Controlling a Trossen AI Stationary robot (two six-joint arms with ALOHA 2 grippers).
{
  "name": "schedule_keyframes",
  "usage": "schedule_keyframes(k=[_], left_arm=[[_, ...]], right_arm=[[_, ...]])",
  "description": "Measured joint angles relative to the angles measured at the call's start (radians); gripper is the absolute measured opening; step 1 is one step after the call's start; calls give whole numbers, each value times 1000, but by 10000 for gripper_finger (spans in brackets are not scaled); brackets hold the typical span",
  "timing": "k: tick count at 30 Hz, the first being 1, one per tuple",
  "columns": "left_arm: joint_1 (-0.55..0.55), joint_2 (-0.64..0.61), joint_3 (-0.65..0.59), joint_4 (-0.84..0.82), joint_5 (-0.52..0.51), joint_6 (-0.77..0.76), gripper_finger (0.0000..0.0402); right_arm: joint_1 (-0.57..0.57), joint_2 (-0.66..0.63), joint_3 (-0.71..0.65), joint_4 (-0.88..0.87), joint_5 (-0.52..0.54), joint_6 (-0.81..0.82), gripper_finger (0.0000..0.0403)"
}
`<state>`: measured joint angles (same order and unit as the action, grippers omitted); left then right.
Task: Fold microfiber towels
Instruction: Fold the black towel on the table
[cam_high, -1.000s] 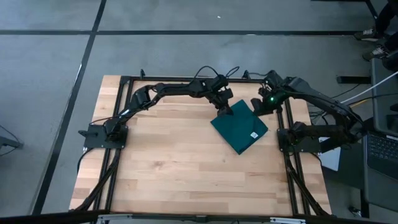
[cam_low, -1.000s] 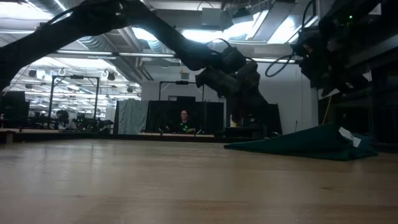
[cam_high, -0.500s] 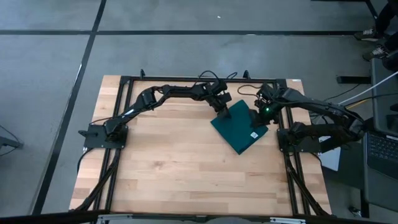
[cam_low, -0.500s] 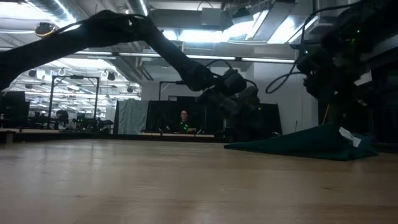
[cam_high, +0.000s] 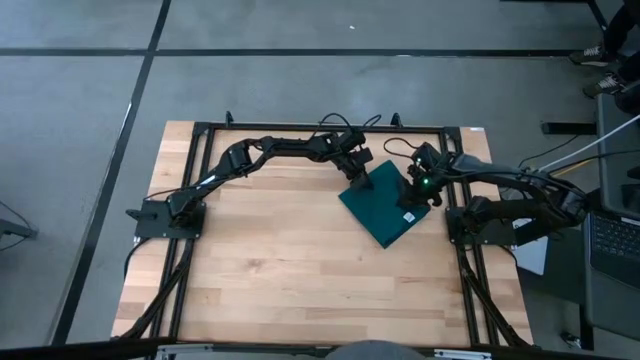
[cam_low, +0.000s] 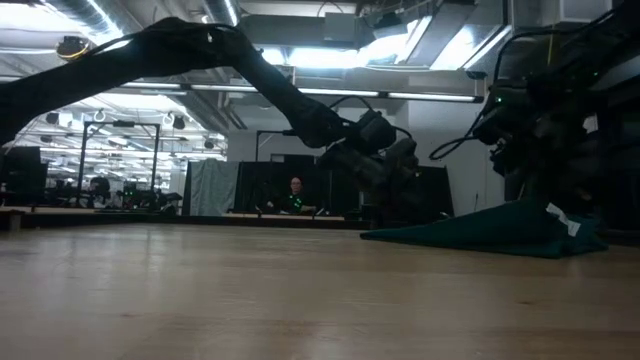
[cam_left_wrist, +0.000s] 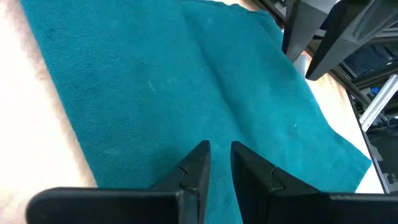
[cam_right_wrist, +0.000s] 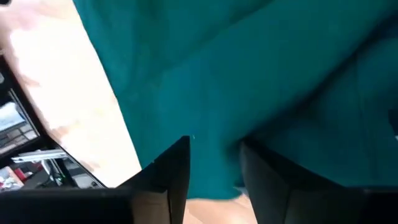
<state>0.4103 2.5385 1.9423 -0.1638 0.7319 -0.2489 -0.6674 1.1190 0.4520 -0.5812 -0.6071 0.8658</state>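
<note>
The dark teal towel (cam_high: 385, 208) lies folded flat on the wooden table at the far right, with its small white tag (cam_high: 408, 217) on top near its right corner. It also shows in the low view (cam_low: 490, 228). My left gripper (cam_high: 358, 180) is over the towel's far left corner, its fingers shut to a narrow slit (cam_left_wrist: 219, 152). My right gripper (cam_high: 418, 192) is open just over the towel's right edge (cam_right_wrist: 214, 149). My left gripper points down at the towel's far left corner (cam_left_wrist: 186, 124); I cannot tell whether its tips touch the cloth. My right gripper stands open, pointing down, over the towel's right edge (cam_right_wrist: 211, 112); I cannot tell whether its fingers touch the cloth.
A black metal frame (cam_high: 200, 130) runs around the table's edges. Bare wood (cam_high: 280, 270) lies to the towel's left and near side. A laptop (cam_high: 615, 245) stands off the table's right. A person (cam_low: 296, 190) sits far behind the table.
My right gripper has come down and toward the table's near edge, onto the towel's right edge. My left gripper has lowered a little. The towel has stayed where it was.
</note>
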Motion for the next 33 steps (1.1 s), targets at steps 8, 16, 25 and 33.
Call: schedule_keyframes(k=[8,16,25,33], left_arm=[[0,0,-2,6,0,0,58],[0,1,-2,10,0,0,58],[0,1,-2,5,0,8,58],[0,1,-2,3,0,13,58]], right_arm=[[0,31,-5,29,40,20,107],[0,55,-5,29,38,17,9],[-3,19,125,-219,45,-44,2],[-41,19,276,-758,264,-243,3]])
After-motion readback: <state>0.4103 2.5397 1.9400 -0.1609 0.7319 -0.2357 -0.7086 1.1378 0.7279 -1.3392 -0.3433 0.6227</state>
